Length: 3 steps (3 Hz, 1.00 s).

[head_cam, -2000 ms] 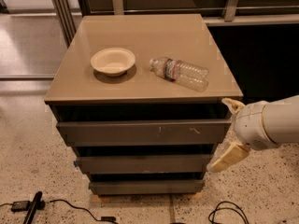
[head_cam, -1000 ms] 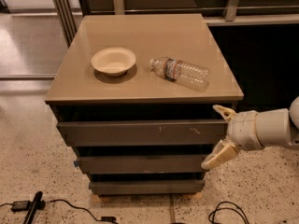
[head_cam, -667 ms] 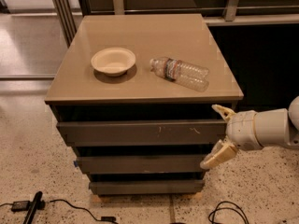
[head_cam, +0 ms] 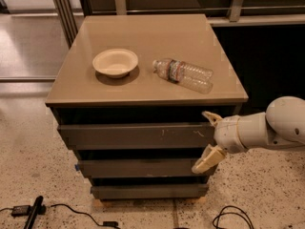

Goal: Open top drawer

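Camera view had my pincer [head_cam: 209,138] at the right end of the top drawer [head_cam: 136,136], fingers spread apart, one above the front's upper edge and one below it. The drawer sat just under the desk [head_cam: 157,32] top and looked closed or barely out. My worry was the handle-less front: a thin bite at that corner could slip off, or an off-centre pull could jam it crooked.
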Available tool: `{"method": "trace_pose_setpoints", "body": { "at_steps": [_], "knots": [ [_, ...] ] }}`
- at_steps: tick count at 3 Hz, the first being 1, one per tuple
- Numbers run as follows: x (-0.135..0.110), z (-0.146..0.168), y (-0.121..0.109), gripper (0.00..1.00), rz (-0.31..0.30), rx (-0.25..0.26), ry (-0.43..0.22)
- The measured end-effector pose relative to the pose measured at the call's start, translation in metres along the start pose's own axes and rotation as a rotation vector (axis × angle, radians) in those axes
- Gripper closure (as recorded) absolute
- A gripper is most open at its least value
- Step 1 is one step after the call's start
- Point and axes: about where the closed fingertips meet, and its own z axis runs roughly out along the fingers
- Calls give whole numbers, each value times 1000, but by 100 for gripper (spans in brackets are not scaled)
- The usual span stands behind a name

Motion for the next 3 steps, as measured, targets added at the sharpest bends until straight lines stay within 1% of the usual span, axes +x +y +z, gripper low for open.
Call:
{"method": "trace_pose_setpoints", "body": {
  "at_steps": [1,2,3],
  "knots": [
    [6,17,-5,0,-3,-3,1],
    [24,59,-23,0,1,-19,-26],
    [22,56,-23,0,2,-20,-27]
  ]
}}
